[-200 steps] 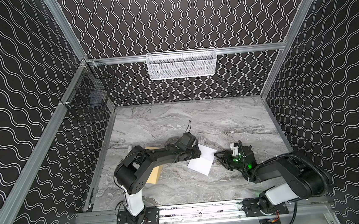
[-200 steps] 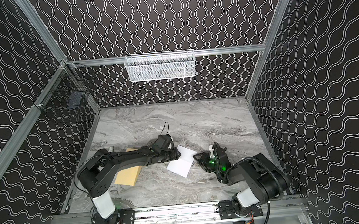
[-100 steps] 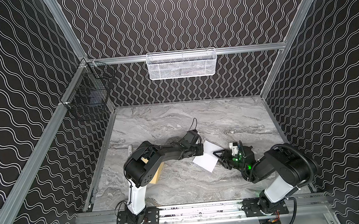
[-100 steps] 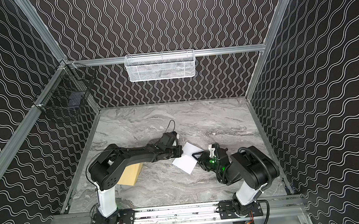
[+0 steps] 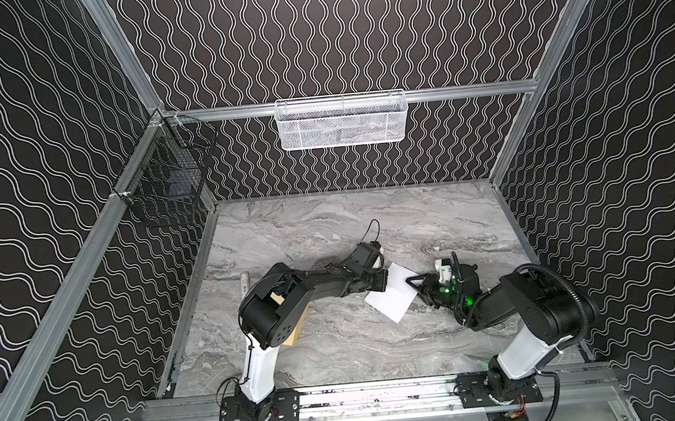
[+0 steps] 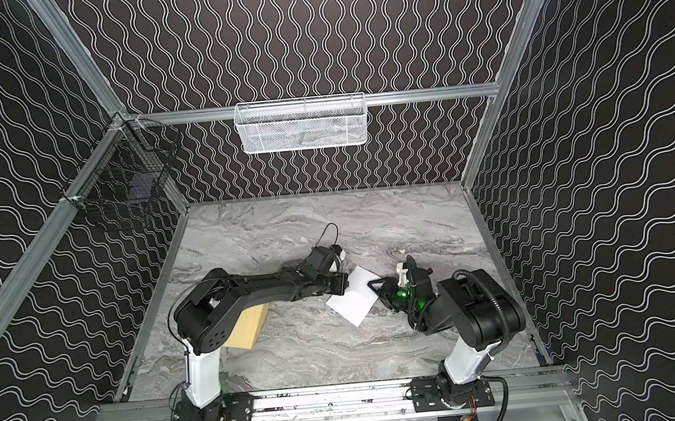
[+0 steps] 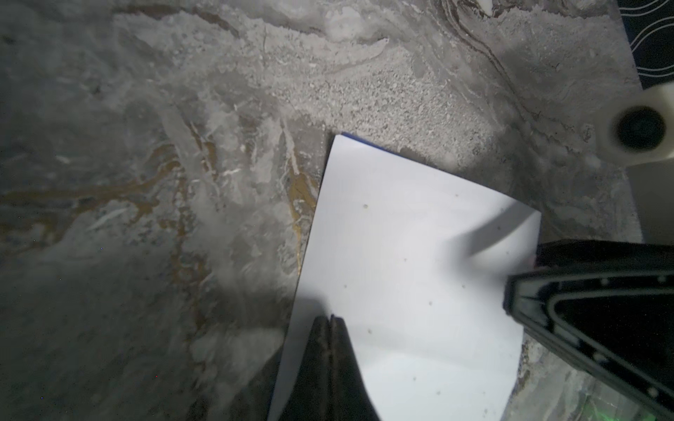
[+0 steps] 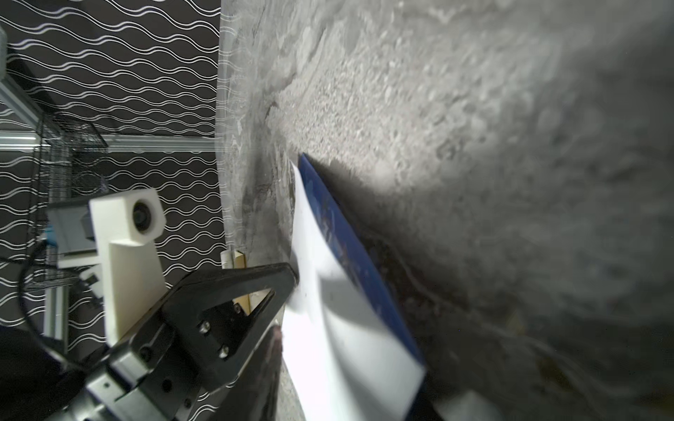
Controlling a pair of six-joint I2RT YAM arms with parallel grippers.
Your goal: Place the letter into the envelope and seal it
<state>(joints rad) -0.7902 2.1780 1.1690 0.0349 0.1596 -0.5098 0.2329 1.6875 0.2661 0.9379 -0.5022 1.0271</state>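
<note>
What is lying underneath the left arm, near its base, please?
The tan envelope lies flat on the marble table there. Only its near end shows in both top views; the left arm covers the rest, so its flap cannot be seen.

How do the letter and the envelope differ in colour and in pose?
The letter is white, the envelope tan. The letter is under the left gripper's shut fingertips and partly lifted; the envelope lies flat, ungripped, partly under the left arm. Both are paper.
</note>
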